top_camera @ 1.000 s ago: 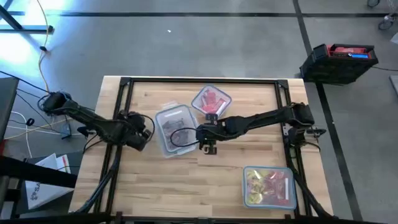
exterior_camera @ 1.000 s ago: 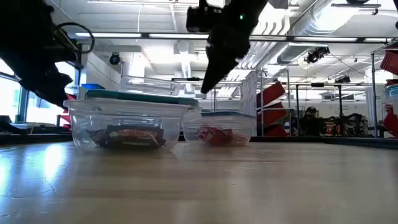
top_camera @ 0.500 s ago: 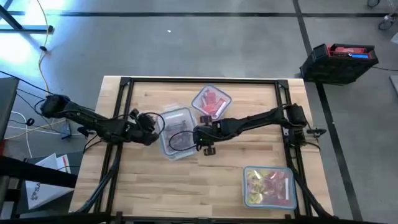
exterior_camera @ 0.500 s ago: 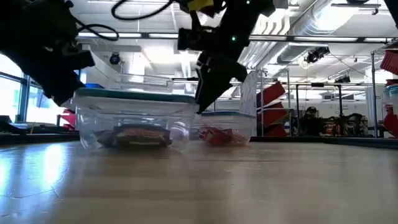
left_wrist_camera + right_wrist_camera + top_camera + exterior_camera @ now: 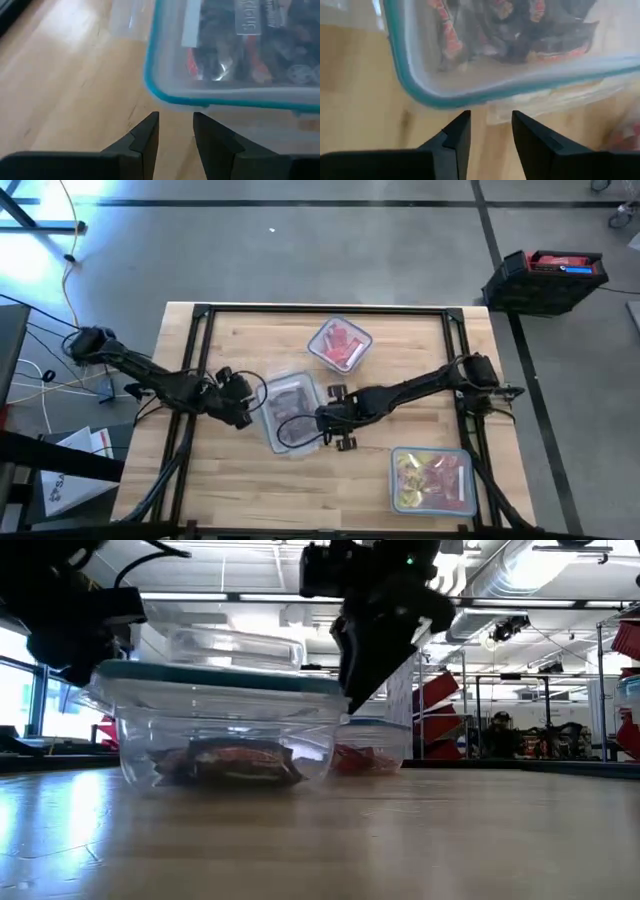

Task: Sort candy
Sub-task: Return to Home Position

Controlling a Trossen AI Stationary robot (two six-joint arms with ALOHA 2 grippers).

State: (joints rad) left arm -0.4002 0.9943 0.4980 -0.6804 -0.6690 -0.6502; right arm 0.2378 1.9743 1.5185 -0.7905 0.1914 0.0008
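Here, candy just beside right hand

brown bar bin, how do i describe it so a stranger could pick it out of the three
On the wooden table, look mid-table where the left gripper and right gripper flank a lidded clear bin. It alone holds dark brown bars; the back bin holds red candy, the right-front corner bin yellow and pink candy.

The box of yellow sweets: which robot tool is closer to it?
Right. The right tool is beside the middle lidded box, on the side facing the yellow-sweets box; the left tool is at that middle box's opposite side, farther off.
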